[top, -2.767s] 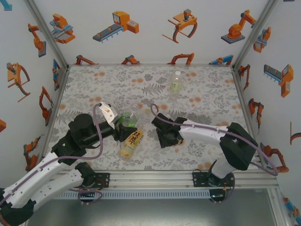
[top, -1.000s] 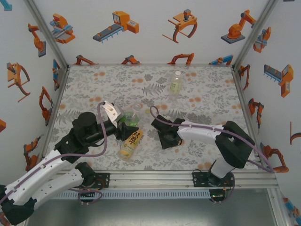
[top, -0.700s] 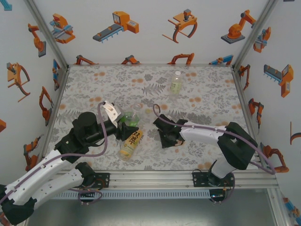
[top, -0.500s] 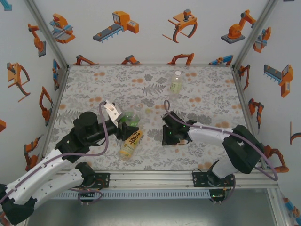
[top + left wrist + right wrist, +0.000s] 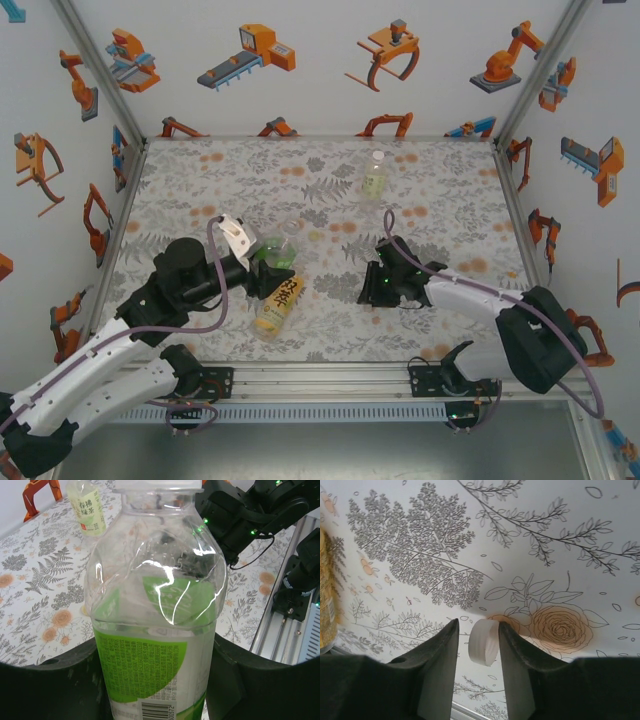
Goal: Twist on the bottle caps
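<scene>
Bottle cap (image 5: 484, 642), white, stood on edge, between our right gripper's open fingers on the table (image 5: 560, 540); our left gripper (image 5: 155, 690) clasped the upright green-labelled bottle (image 5: 155, 605).

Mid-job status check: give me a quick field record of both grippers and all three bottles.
left gripper: shut on the clear plastic bottle with green label
right gripper: part open around a small white round plastic cap, stood on edge
amber plastic bottle with yellow label: lying on its side beside the left gripper
clear plastic bottle with pale yellow-green label: upright at the far side, away from both grippers
</scene>
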Controlling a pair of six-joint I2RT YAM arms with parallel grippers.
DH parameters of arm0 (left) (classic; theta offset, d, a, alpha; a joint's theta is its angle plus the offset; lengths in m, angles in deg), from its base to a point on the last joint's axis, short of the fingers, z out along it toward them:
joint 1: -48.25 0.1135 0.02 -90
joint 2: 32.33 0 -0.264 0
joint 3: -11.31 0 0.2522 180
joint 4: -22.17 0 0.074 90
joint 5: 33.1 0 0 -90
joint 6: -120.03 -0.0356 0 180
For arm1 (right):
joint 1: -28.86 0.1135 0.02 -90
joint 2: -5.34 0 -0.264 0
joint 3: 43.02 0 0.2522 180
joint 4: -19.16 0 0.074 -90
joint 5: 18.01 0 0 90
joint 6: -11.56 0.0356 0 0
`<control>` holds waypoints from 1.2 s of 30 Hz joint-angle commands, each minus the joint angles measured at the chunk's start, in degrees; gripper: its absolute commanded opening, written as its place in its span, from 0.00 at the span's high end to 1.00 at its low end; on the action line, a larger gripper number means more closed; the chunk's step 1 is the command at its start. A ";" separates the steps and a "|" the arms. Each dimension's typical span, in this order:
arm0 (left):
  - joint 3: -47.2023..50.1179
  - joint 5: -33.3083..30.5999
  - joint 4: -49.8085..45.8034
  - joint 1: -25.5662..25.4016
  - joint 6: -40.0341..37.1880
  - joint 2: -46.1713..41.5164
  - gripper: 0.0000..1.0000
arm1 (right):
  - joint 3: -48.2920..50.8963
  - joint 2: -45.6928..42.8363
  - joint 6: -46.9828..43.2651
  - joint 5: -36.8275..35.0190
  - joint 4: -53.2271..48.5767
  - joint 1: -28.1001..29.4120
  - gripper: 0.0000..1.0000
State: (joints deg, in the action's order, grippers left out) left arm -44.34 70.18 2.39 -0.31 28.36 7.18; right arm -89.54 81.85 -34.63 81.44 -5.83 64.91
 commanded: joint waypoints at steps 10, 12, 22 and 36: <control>-0.65 -0.28 0.13 0.39 0.96 -1.35 0.95 | 3.53 4.31 7.72 9.34 17.02 -0.28 0.77; -0.56 -0.27 0.12 0.31 1.03 -1.61 0.95 | 5.14 5.14 9.74 11.14 22.74 -0.74 0.77; -0.65 -0.81 -0.78 0.37 0.89 -2.06 0.94 | 12.35 8.88 11.95 9.13 27.12 -4.92 0.63; -0.35 -1.02 -0.47 0.33 0.88 -1.98 0.93 | -3.50 12.09 1.77 0.80 2.77 -1.11 0.55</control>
State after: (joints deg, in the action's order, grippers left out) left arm -44.34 69.48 1.08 -0.31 28.38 5.36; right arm -90.30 90.36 -27.15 90.01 10.74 61.89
